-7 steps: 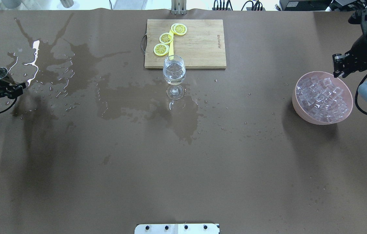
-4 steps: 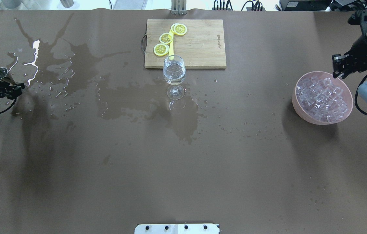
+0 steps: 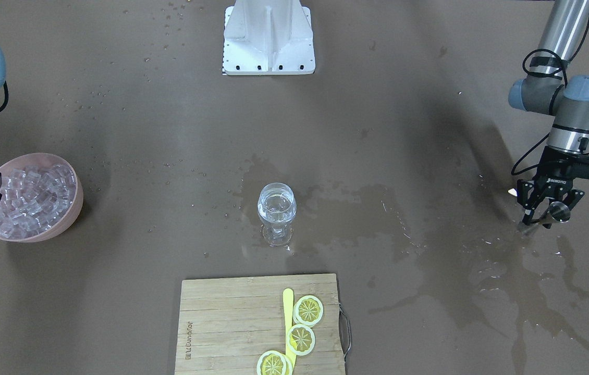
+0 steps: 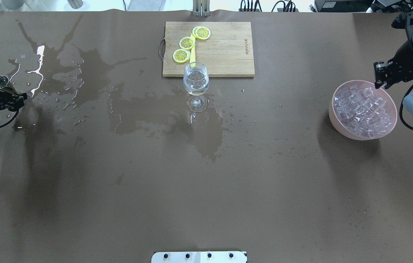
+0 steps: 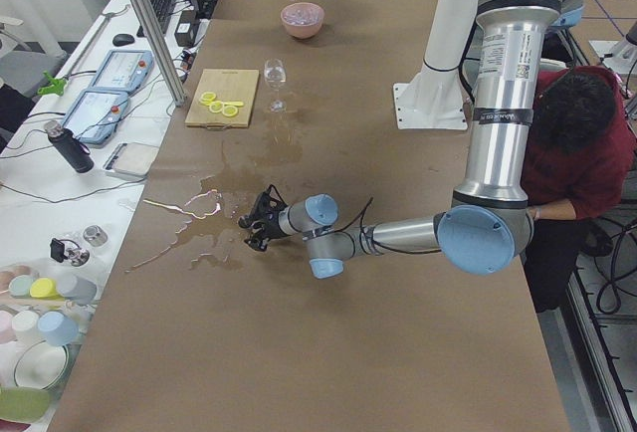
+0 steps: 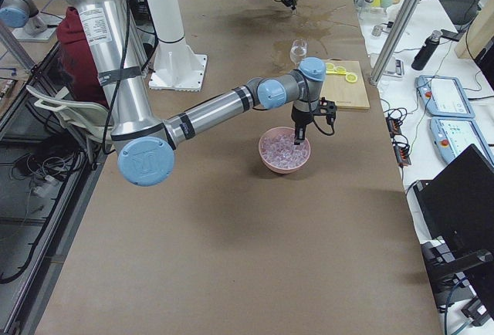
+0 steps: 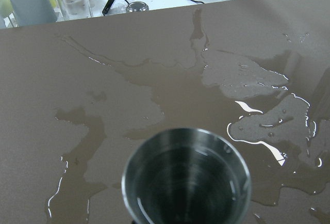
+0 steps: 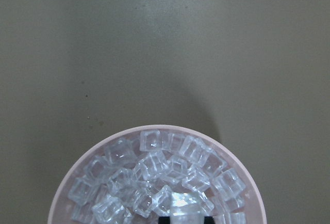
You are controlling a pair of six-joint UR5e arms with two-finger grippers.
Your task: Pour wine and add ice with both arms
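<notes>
— Where is the wine?

— Most of the wine point(image 4: 196, 81) sits in the stemmed glass point(image 3: 275, 208). The glass stands upright in the middle of the table point(image 4: 206, 190), just on the robot's side of the cutting board point(image 4: 224, 54), which carries lemon slices point(image 4: 186, 42). More clear liquid is spilt on the table. There is a dark wet patch around the foot of the glass and a shining puddle point(image 4: 39, 69) towards the left end.

— And the left tool?

— The left tool point(image 3: 544, 213) is closed on a small steel jigger point(image 7: 186, 180) and holds it low over the wet part of the table at that end. The wrist view looks straight into the jigger's mouth. I cannot tell whether it holds any liquid.

— The ice?

— The ice point(image 4: 363, 107) is heaped in the pink bowl point(image 3: 76, 205) at the right end, well apart from the glass.

— And the right tool?

— The right tool point(image 4: 381, 83) hangs over the bowl near its rim, tips down towards the cubes. Its fingers grip a cube.
</notes>
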